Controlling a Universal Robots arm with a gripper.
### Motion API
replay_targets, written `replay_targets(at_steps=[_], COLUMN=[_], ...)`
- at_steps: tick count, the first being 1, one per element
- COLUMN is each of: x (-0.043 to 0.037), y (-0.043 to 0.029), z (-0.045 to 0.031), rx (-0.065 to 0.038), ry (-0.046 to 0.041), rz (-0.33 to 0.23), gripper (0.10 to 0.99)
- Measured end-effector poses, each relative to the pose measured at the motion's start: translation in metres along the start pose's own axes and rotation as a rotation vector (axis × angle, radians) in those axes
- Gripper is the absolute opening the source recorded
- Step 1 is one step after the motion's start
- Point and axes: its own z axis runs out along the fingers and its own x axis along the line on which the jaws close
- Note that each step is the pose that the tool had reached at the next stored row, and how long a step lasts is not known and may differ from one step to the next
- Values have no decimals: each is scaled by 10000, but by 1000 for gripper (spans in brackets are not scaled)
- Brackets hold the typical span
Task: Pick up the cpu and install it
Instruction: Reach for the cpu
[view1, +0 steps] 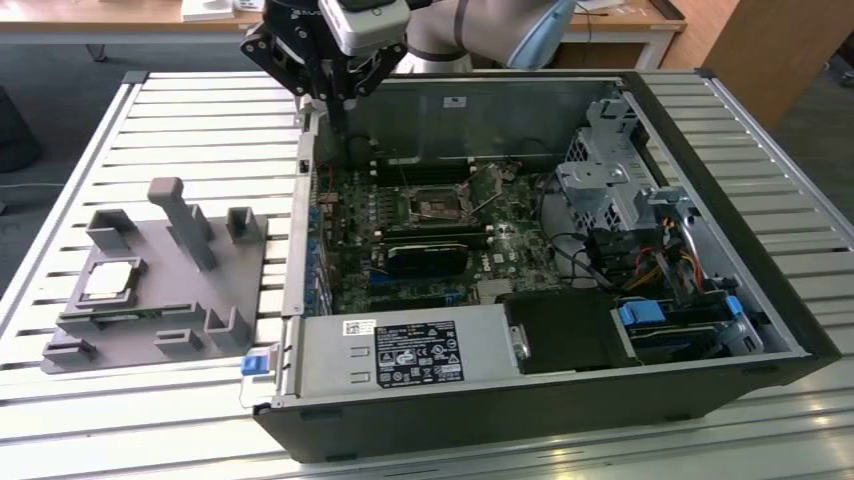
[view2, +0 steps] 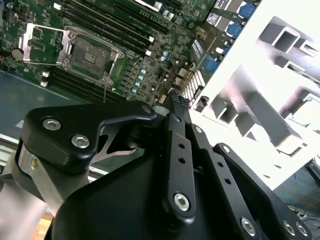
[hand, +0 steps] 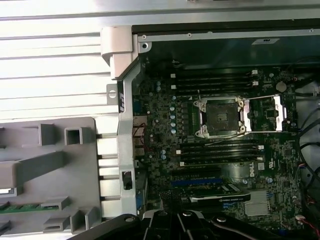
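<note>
Slats of pale metal make up the surface (view1: 200, 130), and everything sits on it. At the exterior view's left lies a grey tray (view1: 167, 300) with posts and little walls sticking up. The cpu (view1: 110, 281) lies flat on that tray, near the tray's left side, with its shiny top facing up. Nothing is touching it. The first wrist view shows a thin green memory stick (hand: 20, 207) lying in a slot of the same tray. A bit more to the right, the black pincer (view1: 336, 100) hangs up high over the far left corner of the computer case (view1: 441, 425), well apart from the cpu. In the second wrist view its fingers (view2: 177, 150) meet at one tip, so it is pinched closed and holds nothing. The case is black and lies on its side with the big side open. Inside is a green board (view1: 354, 225) full of small parts. Near the middle of the board is the square socket (view1: 437, 205), and its thin metal lid (hand: 272, 115) is flipped open beside it. Just in front of the socket lies a black card (view1: 427, 258). Near the front wall sits a grey box with a white sticker (view1: 400, 355). At the exterior view's right are a silver metal cage (view1: 607, 190), a bunch of coloured wires (view1: 647, 265) and some blue clips (view1: 641, 312).
</note>
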Motion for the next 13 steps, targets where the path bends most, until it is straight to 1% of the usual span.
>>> replay_targets(at_steps=[13], x=[56], y=[-4], z=[0], rx=[0], ry=[0], rz=[0], gripper=[106])
